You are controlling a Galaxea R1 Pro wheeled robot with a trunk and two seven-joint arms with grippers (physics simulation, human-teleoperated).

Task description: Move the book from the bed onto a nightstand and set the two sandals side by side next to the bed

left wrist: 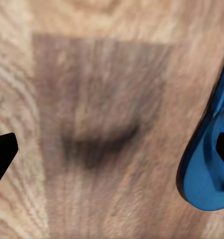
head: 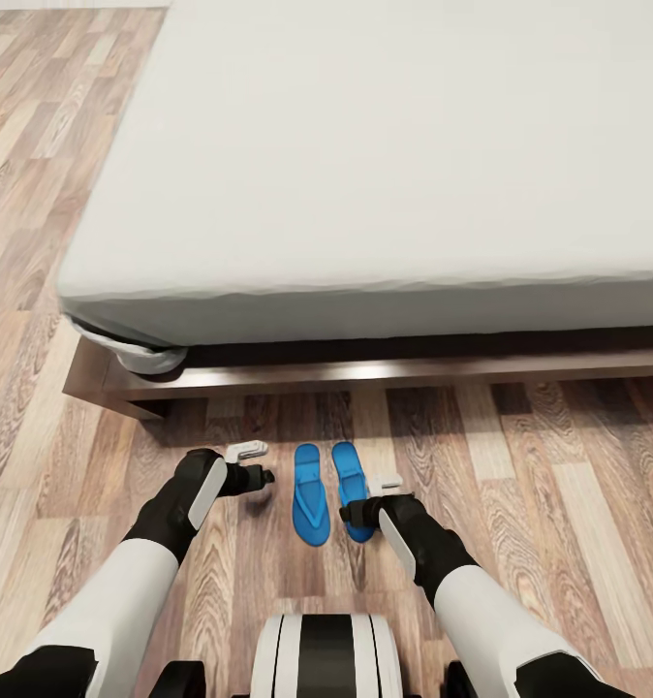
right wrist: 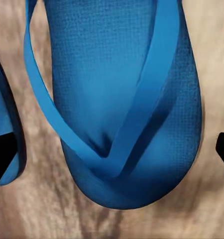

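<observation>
From the head camera, the wide bed (head: 385, 145) with its plain light-grey mattress and dark brown wooden frame fills the upper part of the scene, standing on the pale wood-plank floor (head: 559, 465). Just in front of the frame lie the two bright blue flat flip-flop sandals — the left sandal (head: 309, 492) and the right sandal (head: 349, 475) — side by side, nearly touching, both lengthwise toward the bed. The left gripper (head: 254, 463) sits low over bare floor just beside the left sandal, its pale fingers apart. The right gripper (head: 373, 496) is down over the near end of the right sandal, overlapping it; from here it is hard to tell whether it touches.

Over to the left wrist camera: wood grain with a soft dark shadow, and the rounded end of the left sandal (left wrist: 206, 169) coming in at one edge. The two dark fingertips (left wrist: 2, 152) stand far apart at opposite edges — spread wide, nothing between them but floor.

Now the right wrist camera: the right sandal (right wrist: 127, 99) looms large, its Y-shaped strap clear against the textured sole, the other sandal's edge (right wrist: 5, 114) alongside. The dark fingertips (right wrist: 2, 154) stand wide to either side — spread, not pinching anything.
</observation>
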